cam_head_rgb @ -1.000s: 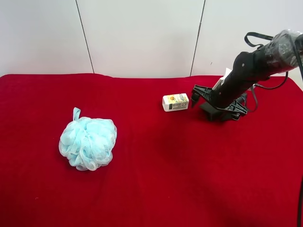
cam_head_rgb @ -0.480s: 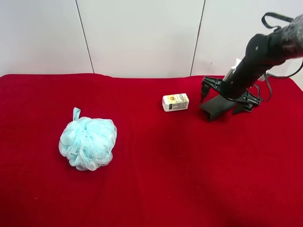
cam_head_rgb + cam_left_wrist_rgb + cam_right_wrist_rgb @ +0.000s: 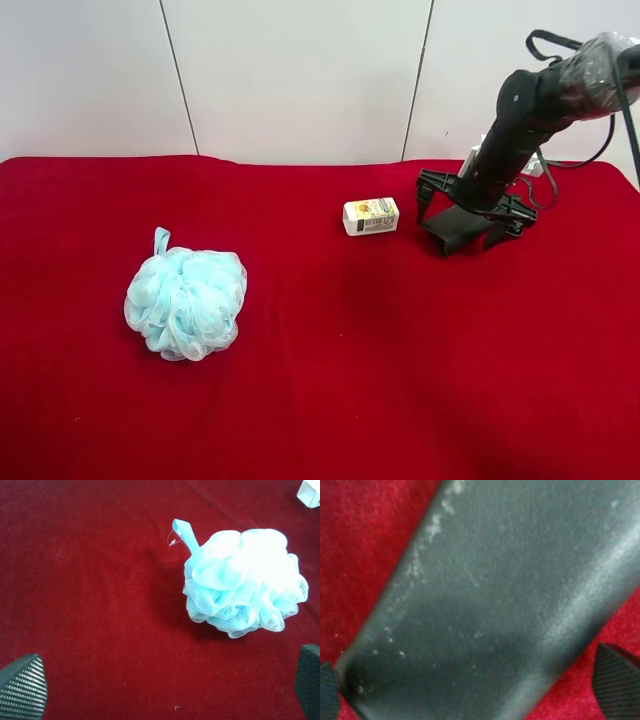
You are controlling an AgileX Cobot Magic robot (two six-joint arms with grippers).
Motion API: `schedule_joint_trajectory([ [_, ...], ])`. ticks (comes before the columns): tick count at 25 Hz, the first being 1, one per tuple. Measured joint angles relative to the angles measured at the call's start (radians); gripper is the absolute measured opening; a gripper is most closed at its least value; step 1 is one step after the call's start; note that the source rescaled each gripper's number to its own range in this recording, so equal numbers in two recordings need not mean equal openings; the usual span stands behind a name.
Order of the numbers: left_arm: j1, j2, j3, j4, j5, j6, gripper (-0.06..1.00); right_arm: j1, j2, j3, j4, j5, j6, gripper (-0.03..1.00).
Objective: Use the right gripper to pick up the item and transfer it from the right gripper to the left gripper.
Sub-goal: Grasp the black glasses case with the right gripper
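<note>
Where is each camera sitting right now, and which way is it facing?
Exterior high: mounted high, looking down across the red table toward the white wall; shows the right arm, right gripper open around the item.
Right wrist: on the right arm, facing down, close on the item; both fingertips show.
Left wrist: on the left arm, looking down at the blue pouf; the left gripper, open, shows only its tips.
Shared: exterior high and left wrist both show the pouf and white box.
</note>
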Motion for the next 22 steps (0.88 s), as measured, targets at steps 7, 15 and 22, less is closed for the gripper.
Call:
schedule_joint_trajectory([
  [7, 0.0, 0.0, 0.0, 0.0, 0.0, 0.0, 1.0, 0.0, 0.003, -0.007, 0.005, 0.002, 0.0, 1.0],
  [15, 0.0, 0.0, 0.0, 0.0, 0.0, 0.0, 1.0, 0.0, 0.025, -0.007, 0.006, 0.002, -0.001, 1.0],
  [22, 0.0, 0.0, 0.0, 0.0, 0.0, 0.0, 1.0, 0.0, 0.036, -0.011, 0.008, 0.003, -0.012, 1.0],
])
